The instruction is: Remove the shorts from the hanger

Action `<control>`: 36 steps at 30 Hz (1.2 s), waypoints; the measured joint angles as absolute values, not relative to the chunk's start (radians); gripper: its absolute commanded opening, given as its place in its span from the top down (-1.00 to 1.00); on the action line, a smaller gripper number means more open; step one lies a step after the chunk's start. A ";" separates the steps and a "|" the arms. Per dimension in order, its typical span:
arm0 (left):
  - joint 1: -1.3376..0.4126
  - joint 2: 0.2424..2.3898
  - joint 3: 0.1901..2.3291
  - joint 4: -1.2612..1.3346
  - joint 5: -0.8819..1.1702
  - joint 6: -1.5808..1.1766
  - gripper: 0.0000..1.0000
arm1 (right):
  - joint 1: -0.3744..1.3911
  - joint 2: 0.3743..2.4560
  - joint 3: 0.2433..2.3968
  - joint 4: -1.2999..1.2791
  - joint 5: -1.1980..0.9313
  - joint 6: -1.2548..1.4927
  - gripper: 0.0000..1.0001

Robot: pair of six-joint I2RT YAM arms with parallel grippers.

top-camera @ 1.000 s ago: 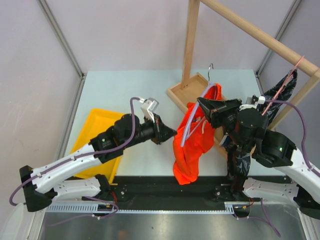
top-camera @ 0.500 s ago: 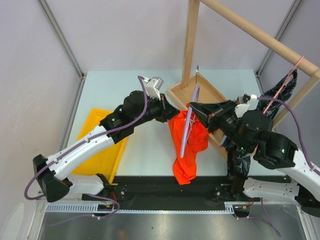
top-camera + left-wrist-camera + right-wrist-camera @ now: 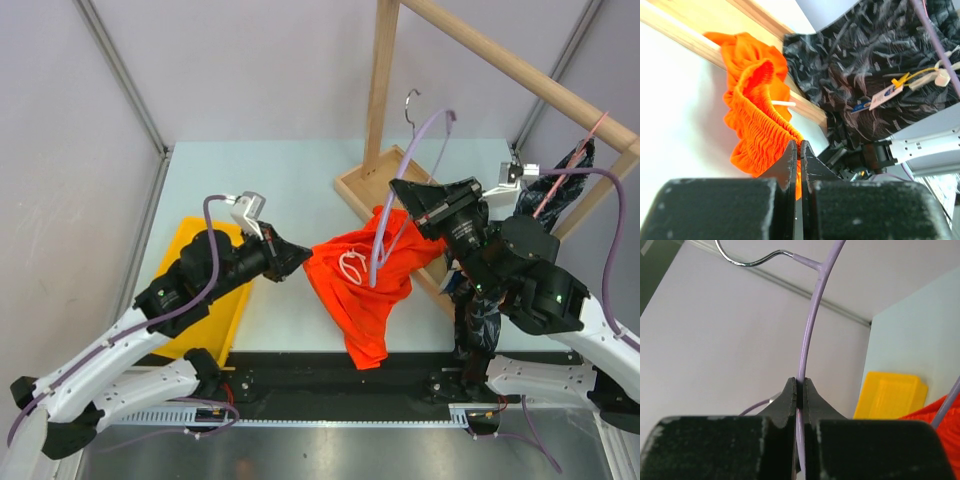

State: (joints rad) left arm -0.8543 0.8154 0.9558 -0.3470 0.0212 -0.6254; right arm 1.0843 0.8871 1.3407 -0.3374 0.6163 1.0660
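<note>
Two pairs of shorts lie by the wooden rack [image 3: 380,90]: the orange pair [image 3: 355,290] spread at its base, waistband pinched in the clenched left end effector [image 3: 800,145], the dark pair [image 3: 875,55] at its right, and the lilac hanger [image 3: 808,325] clamped in the right end effector [image 3: 801,382].

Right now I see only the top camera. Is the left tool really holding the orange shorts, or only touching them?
Observer: It is holding them. In the left wrist view the left tool is shut on the gathered waistband of the orange shorts, with fabric pinched between its fingers.
Operator: And the right tool, where exactly does it grip the hanger?
Observer: In the right wrist view the right tool is shut on the thin lilac wire of the hanger, on one arm, some way below the metal hook.
</note>
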 measured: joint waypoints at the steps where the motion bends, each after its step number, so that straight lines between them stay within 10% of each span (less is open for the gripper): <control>1: -0.854 0.801 0.956 -0.358 0.009 -0.625 0.99 | 1.084 0.890 1.341 -0.314 0.634 1.029 1.00; 36: -0.854 0.607 1.000 -0.545 -0.067 -0.628 0.99 | 0.845 0.966 1.343 -0.062 1.163 1.011 1.00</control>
